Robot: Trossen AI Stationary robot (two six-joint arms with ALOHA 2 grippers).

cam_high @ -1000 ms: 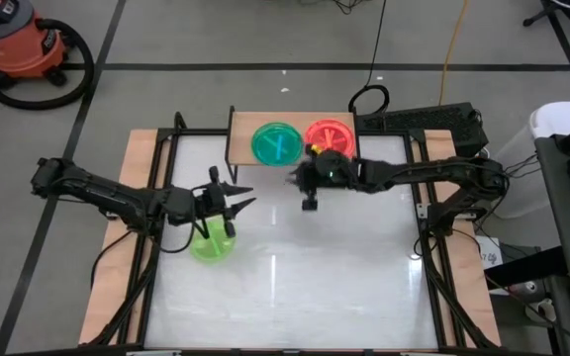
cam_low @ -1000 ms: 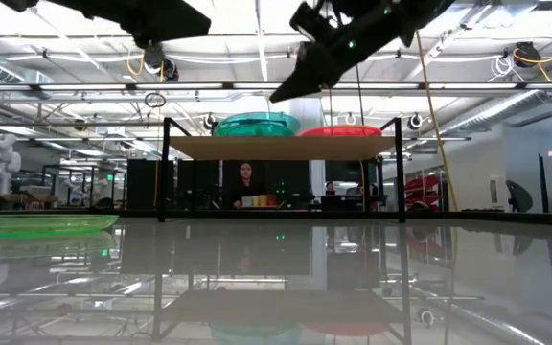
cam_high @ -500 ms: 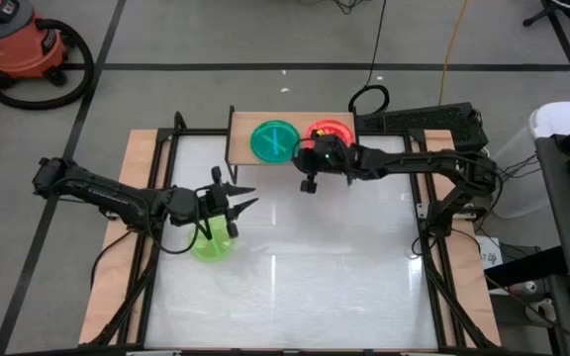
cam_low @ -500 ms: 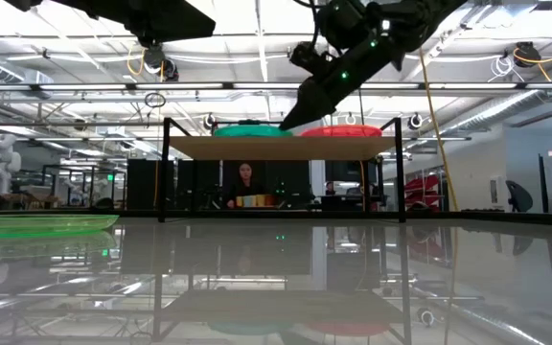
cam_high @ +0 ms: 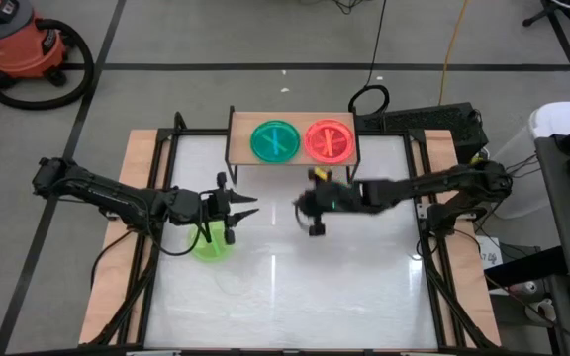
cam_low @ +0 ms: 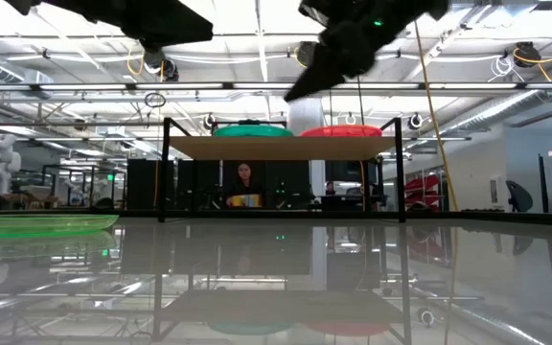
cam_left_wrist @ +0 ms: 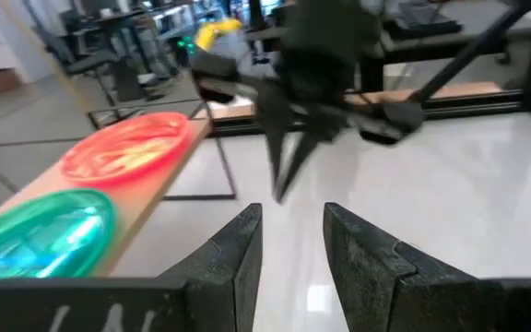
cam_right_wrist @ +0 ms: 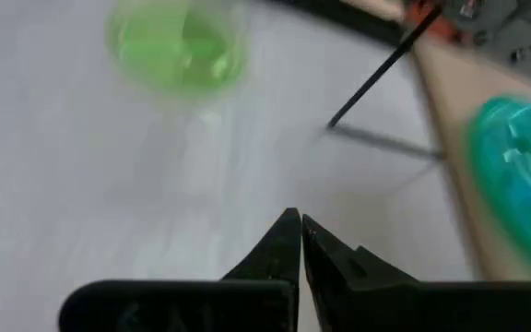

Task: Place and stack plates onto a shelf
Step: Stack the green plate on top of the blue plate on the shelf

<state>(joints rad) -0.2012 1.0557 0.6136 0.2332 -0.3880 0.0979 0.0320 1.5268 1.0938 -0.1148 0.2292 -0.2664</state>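
I saw the shelf [cam_high: 292, 158] at the table's far edge carrying a teal plate [cam_high: 275, 140] beside a red plate [cam_high: 330, 140]. A green plate [cam_high: 210, 244] lay under my left gripper [cam_high: 248, 205], fingers parted, empty. The right gripper [cam_high: 301, 211] hovered mid-table, pinched closed, holding nothing.

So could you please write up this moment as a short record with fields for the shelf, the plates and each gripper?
shelf: wooden shelf at the table's far edge
plates on shelf: teal plate and red plate, side by side
plate on table: green plate, lying flat beside the left arm
left gripper: open, holding nothing, above the table next to the green plate
right gripper: shut, empty, over the table in front of the shelf
remaining: green plate not yet on the shelf
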